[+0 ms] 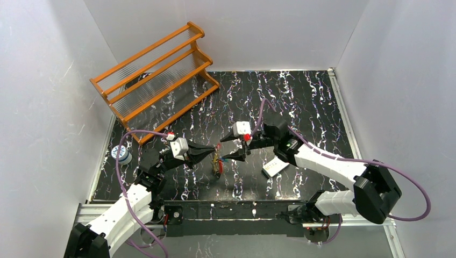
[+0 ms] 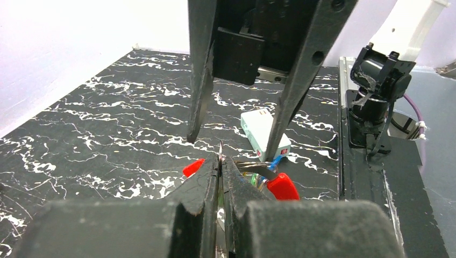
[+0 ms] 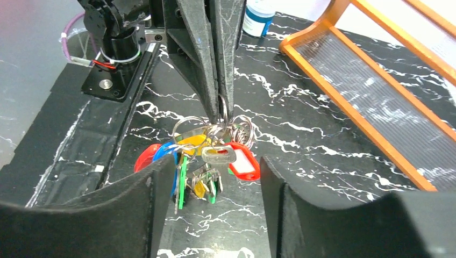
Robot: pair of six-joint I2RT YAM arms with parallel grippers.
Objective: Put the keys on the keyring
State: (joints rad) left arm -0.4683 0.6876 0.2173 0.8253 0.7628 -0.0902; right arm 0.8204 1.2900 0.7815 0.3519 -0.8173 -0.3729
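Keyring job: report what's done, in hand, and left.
Done: coloured keys hang bunched on the keyring. In hand: left gripper pinches the ring; right gripper open beside it, holding nothing. Left: no loose key in view; perhaps only setting the bunch down.

Left gripper point(image 1: 216, 147) pinched shut; right gripper point(image 1: 224, 149) seemingly spread apart.

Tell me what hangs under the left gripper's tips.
From the left gripper hangs the keyring, with red, blue, yellow and green keys bunched below. The pinched stretch of ring is hidden between its jaws.
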